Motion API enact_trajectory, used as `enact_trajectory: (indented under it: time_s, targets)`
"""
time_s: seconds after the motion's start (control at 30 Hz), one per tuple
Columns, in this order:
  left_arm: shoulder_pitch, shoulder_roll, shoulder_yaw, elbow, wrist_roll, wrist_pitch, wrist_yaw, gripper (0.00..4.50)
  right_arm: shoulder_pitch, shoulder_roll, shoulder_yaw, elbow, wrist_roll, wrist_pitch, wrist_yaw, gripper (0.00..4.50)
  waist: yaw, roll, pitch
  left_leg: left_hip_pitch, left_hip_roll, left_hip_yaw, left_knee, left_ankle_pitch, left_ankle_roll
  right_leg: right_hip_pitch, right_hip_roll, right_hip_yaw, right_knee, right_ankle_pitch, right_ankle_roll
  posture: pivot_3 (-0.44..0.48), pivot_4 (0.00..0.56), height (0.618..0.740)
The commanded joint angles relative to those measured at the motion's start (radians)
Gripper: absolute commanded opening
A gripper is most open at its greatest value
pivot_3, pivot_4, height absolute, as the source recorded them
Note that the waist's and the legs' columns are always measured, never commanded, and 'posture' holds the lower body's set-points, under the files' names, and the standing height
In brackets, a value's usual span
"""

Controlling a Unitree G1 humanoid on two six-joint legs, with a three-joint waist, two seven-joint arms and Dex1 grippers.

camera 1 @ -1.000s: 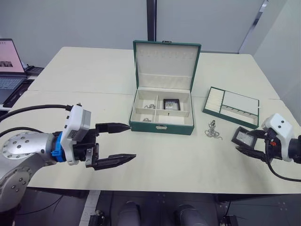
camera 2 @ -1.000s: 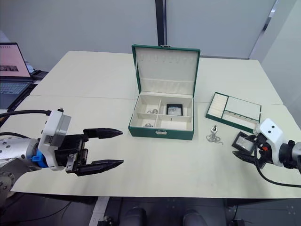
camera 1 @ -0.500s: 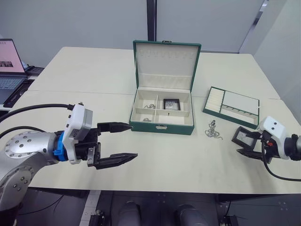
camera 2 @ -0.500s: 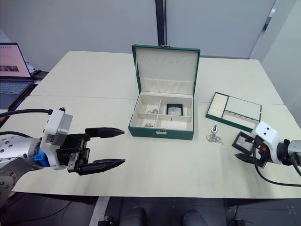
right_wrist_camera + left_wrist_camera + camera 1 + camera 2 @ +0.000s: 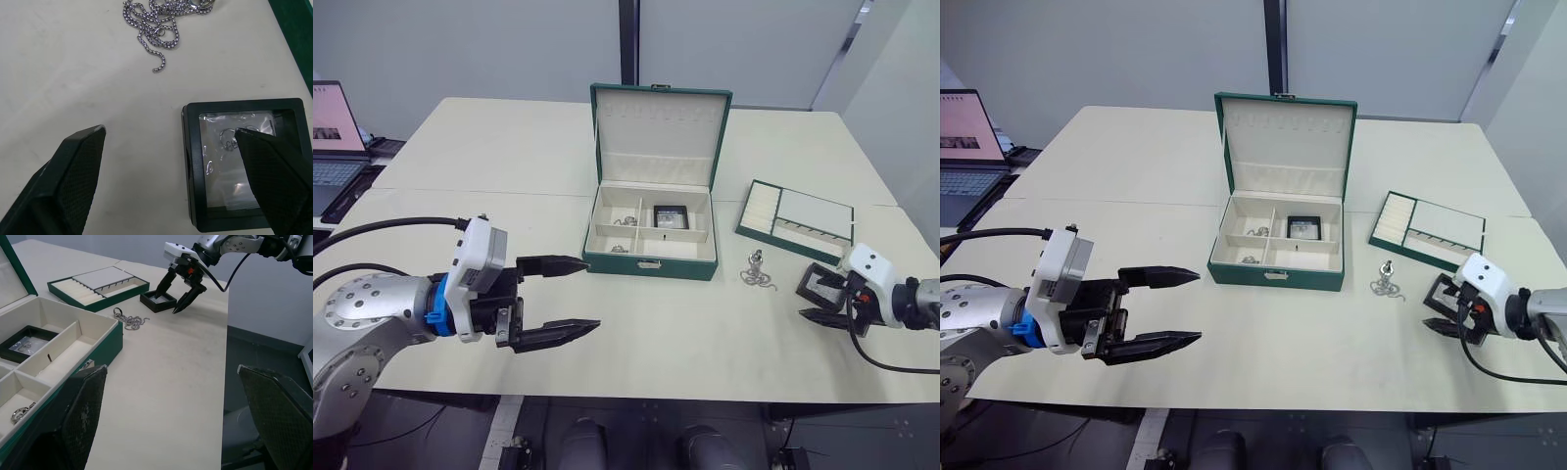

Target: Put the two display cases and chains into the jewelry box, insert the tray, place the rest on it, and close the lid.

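Note:
The green jewelry box (image 5: 650,262) stands open in the middle of the table, lid upright. One black display case (image 5: 670,216) and small chains (image 5: 626,221) lie in its compartments. A second display case (image 5: 244,161) lies flat on the table at the right, with my right gripper (image 5: 168,130) open over it: one finger above the case, the other on the bare table beside it. A loose chain (image 5: 756,274) lies between the box and this case. The green tray (image 5: 795,221) rests behind them. My left gripper (image 5: 590,292) hovers open and holds nothing, left of the box.
A laptop (image 5: 331,137) sits on a separate surface at the far left. The table's front edge runs just below both grippers. Open tabletop lies between my left gripper and the loose chain.
My right gripper has shifted left and lower; the display case still lies flat on the table. The left gripper has barely moved.

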Motion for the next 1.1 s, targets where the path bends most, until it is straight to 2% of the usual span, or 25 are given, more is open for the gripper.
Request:
enact_trajectory:
  time_s: [0.03,0.13,0.23,0.43,0.8,0.97,1.1]
  targets:
    - [0.0,0.012,0.024,-0.027,-0.021,-0.002,0.003,4.5,-0.014,0.003,-0.008,-0.001,-0.01,-0.008,0.007,3.51,0.0,0.0,0.0,0.0,0.0,0.0,0.0,0.0,0.0,0.0,0.0,0.0,0.0,0.0,0.0,0.0,0.15,0.74]
    - [-0.004,0.011,0.02,-0.026,-0.019,-0.003,0.005,4.5,-0.019,0.012,-0.001,0.006,-0.023,-0.006,0.004,2.44,0.0,0.0,0.0,0.0,0.0,0.0,0.0,0.0,0.0,0.0,0.0,0.0,0.0,0.0,0.0,0.0,0.15,0.74]
    - [-0.005,0.012,0.02,-0.025,-0.019,-0.003,0.005,4.5,-0.024,0.017,0.004,0.012,-0.031,-0.003,0.001,1.57,0.0,0.0,0.0,0.0,0.0,0.0,0.0,0.0,0.0,0.0,0.0,0.0,0.0,0.0,0.0,0.0,0.15,0.74]
    - [-0.002,0.012,0.023,-0.027,-0.019,-0.003,0.008,4.5,-0.041,0.028,0.011,0.025,-0.048,-0.001,0.001,0.11,0.0,0.0,0.0,0.0,0.0,0.0,0.0,0.0,0.0,0.0,0.0,0.0,0.0,0.0,0.0,0.0,0.15,0.74]
    - [0.018,0.005,0.024,-0.026,-0.015,-0.013,0.006,4.5,-0.048,0.017,-0.009,-0.011,-0.035,0.03,0.009,0.02,0.0,0.0,0.0,0.0,0.0,0.0,0.0,0.001,-0.001,0.0,0.0,0.0,0.0,0.0,0.0,0.0,0.15,0.74]
    - [0.025,0.001,0.029,-0.01,-0.016,-0.016,0.003,4.5,-0.068,-0.032,-0.029,-0.098,-0.008,0.083,0.045,0.02,0.0,0.003,0.001,0.0,0.0,0.0,0.0,0.001,-0.001,0.0,0.0,0.0,0.0,0.0,0.0,0.0,0.15,0.74]
    - [0.057,-0.007,0.062,0.008,-0.017,-0.016,0.005,4.5,-0.144,-0.093,-0.029,-0.188,0.044,0.162,0.097,0.02,-0.002,0.005,0.002,0.0,0.0,0.0,0.0,0.001,-0.001,0.0,0.0,0.0,0.0,0.0,0.0,0.0,0.15,0.74]
